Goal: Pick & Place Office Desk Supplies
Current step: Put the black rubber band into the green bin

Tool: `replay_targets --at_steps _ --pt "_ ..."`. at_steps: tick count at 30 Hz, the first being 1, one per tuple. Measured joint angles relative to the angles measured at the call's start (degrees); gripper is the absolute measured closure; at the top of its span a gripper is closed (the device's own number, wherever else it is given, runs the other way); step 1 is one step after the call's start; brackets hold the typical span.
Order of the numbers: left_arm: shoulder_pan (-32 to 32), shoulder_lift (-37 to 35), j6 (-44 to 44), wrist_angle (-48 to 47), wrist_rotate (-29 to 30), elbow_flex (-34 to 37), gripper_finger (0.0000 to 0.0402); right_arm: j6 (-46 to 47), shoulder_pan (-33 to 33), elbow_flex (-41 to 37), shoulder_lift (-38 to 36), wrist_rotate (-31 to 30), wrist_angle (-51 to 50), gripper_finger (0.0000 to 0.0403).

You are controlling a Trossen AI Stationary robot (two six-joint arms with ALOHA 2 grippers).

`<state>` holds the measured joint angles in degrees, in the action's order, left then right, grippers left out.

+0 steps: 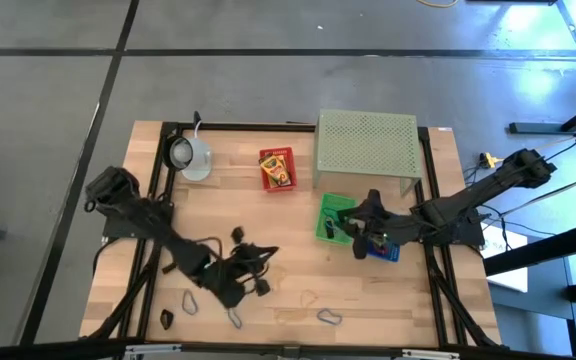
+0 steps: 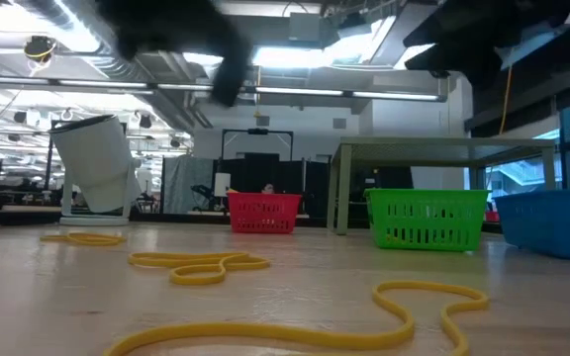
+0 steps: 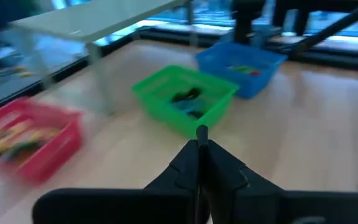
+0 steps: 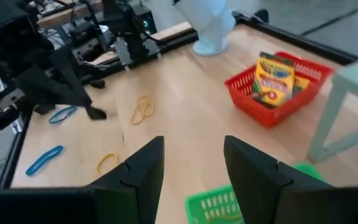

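Observation:
My left gripper (image 1: 258, 258) hangs above the table's near middle, shut (image 3: 201, 140), facing the green basket (image 3: 185, 99), which holds dark and blue bits. My right gripper (image 1: 353, 228) is open (image 4: 192, 168) over the green basket (image 1: 330, 218), touching nothing. The yellow printed box (image 4: 275, 78) stands in the red basket (image 1: 277, 168). Yellow loops (image 2: 201, 265) (image 4: 143, 111) lie flat on the wood. Blue clips (image 4: 44, 160) (image 1: 328, 316) and a small dark clip (image 4: 95, 114) lie near the table's near edge. My left gripper is shut, with a tiny dark nub (image 3: 201, 130) showing at its fingertips. I cannot tell whether that is a held thing or part of the fingers.
The blue basket (image 1: 383, 248) sits next to the green one, under my right arm. The pale green perforated stand (image 1: 366, 143) rises at the far right, and the pale mug-like object (image 1: 190, 155) stands at the far left. Wood with yellow loops on it lies between the baskets and the near edge.

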<state>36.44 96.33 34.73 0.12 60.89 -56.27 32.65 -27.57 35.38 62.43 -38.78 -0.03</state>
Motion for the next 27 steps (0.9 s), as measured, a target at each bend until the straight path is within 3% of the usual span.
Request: replay_targets --at_steps 6,12,19,27 --pt "-7.0 0.0 -18.7 20.1 -12.3 -0.1 0.0394 -5.9 0.2 0.0 4.0 2.1 2.9 0.0234" --pt "-9.2 0.8 -24.5 28.7 -19.2 -0.1 0.0394 -20.0 0.2 0.0 9.1 12.7 17.0 0.0234" --pt "-8.8 4.8 -33.5 41.2 -21.5 -0.1 0.0394 -26.7 0.2 0.0 15.6 20.4 29.9 0.0234" --pt "-8.4 7.8 -41.0 49.4 -21.9 -0.1 0.0394 -28.0 0.4 0.0 19.0 20.8 35.5 0.0208"
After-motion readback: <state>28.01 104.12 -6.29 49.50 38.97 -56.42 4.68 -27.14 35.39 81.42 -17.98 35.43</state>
